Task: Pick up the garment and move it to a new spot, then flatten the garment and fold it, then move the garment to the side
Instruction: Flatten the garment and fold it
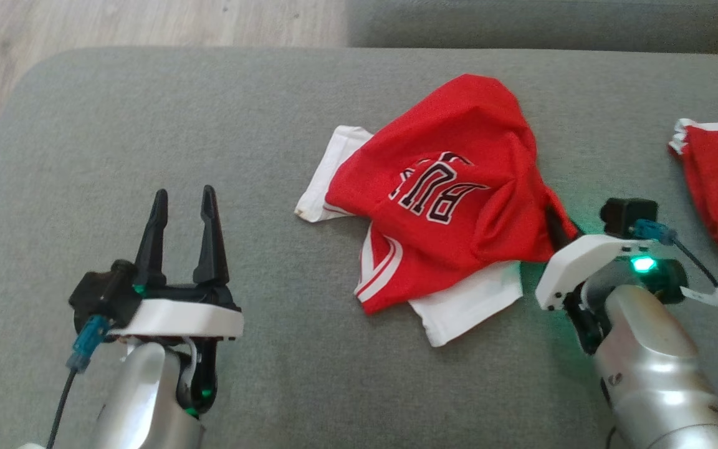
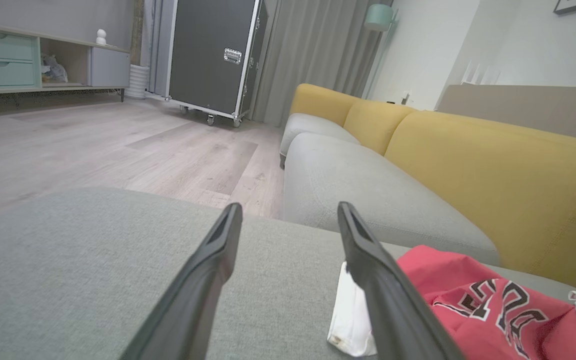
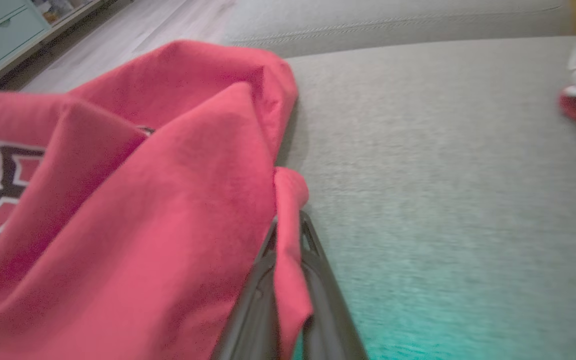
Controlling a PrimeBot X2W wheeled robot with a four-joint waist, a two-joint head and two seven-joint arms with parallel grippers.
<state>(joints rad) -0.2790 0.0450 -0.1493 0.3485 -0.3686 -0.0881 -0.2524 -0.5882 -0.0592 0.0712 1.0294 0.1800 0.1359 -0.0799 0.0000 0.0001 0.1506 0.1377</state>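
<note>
1. Garment (image 1: 452, 187), a red jersey with white sleeves and black-and-white lettering, lay crumpled on the grey cushion (image 1: 147, 125), between the two hands and much nearer the right one.
2. The right hand (image 3: 288, 222) was at the garment's near right edge. Its two dark fingers were pressed together on a thin fold of red cloth that stood up between them.
3. The bulk of the garment rose in soft folds to the left of that hand's fingers.
4. From the head, most of those fingers were hidden under the red cloth.
5. The right wrist view was blurred, so the pinched part was hard to place; it looked like a side hem.
6. A green light (image 1: 644, 264) glowed on the right wrist and tinted the cushion beside it.
7. The left hand (image 1: 184, 192) was well apart from the garment, with its fingers spread and nothing between them.
8. One white sleeve (image 2: 350, 315) lay just to the right of the left hand's right finger.
9. A second red and white cloth (image 1: 717, 187) lay on the same cushion to the right of the right hand, apart from the garment.
10. Beyond the left hand's fingertips stood a yellow sofa (image 2: 493, 170), a wooden floor (image 2: 118, 145) and a black wheeled case (image 2: 213, 55).
</note>
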